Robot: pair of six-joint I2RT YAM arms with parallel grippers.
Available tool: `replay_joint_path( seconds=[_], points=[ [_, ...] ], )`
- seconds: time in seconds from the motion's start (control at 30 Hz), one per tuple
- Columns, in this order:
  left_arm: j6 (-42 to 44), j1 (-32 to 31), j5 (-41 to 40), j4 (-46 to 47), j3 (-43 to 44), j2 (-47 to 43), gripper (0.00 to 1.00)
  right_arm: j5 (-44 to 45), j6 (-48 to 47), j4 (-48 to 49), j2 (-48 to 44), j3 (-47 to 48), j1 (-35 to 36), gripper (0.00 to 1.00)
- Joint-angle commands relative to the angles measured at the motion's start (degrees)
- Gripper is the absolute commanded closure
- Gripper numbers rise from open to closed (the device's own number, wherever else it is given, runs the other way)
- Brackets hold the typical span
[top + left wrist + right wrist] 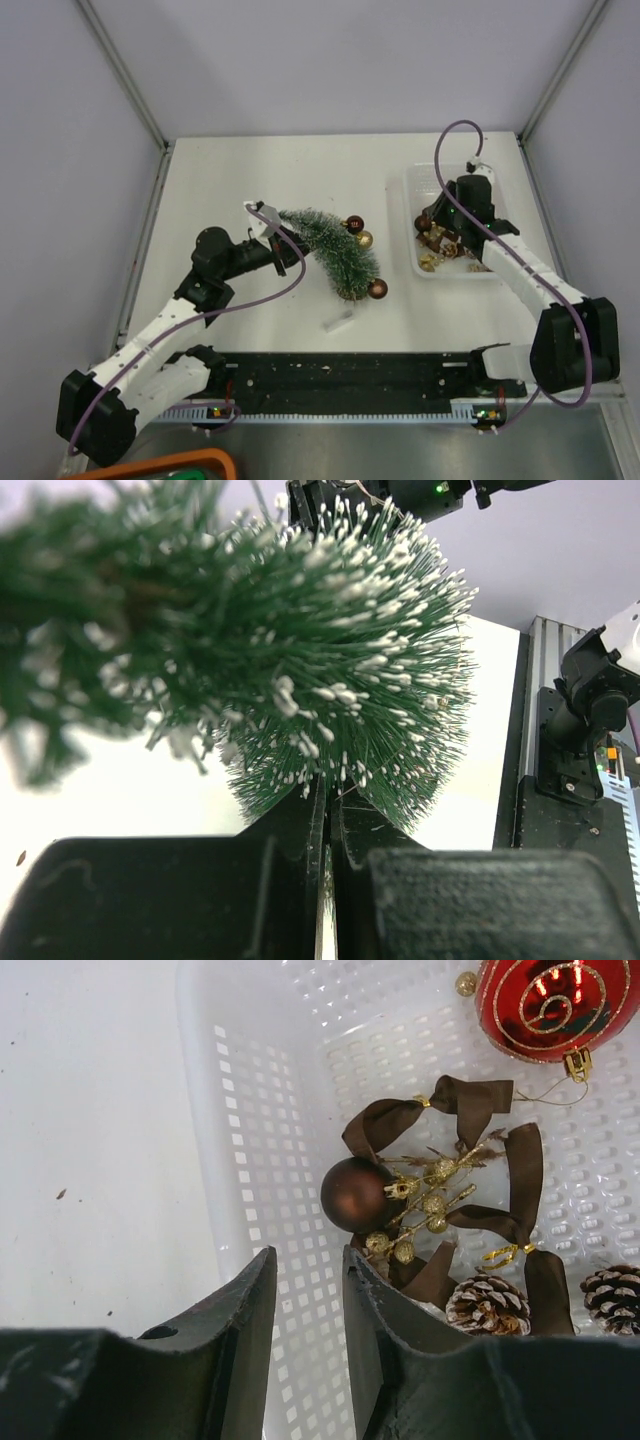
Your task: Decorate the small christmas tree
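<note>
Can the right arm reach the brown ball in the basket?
Probably yes. Its pincer hangs just over the basket, slightly open, and the brown ball lies uncovered right ahead. Ribbon bows and a gold berry sprig sit beside it.

We log this as a robotics lab test cell. A left arm (165, 325) and a right arm (530, 275) sit bolted to a black rail (340, 378) at the near edge of a plain white desk (300, 170). Bare lavender panels (60, 150) in aluminium framing (122, 70) wall it in. Purple cables (437, 165) loop off the arms.
</note>
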Motion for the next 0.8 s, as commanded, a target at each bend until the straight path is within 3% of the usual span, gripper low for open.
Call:
replay_joint_path(
  seconds=[0.0, 0.23, 0.53, 0.63, 0.77],
  points=[
    [-1.1, 0.0, 0.7, 0.7, -1.1, -1.4, 1.0, 3.1, -0.4, -1.9, 2.3, 0.1, 0.2, 0.65],
    [-1.0, 0.2, 0.5, 0.5, -1.2, -1.8, 1.0, 11.3, 0.5, 0.3, 13.0, 3.7, -0.3, 0.55],
    [-1.1, 0.4, 0.7, 0.5, -1.6, -2.2, 1.0, 15.8, 1.4, 5.3, 21.2, 3.3, -1.1, 0.56],
    [-1.0, 0.4, 0.6, 0.6, -1.6, -2.1, 1.0, 16.0, 1.4, 6.2, 21.6, 2.7, -1.2, 0.62],
    [-1.2, 0.4, 0.7, 0.5, -1.4, -1.9, 1.0, 16.5, 1.7, 6.9, 17.0, 1.1, -1.3, 0.85]
  ],
)
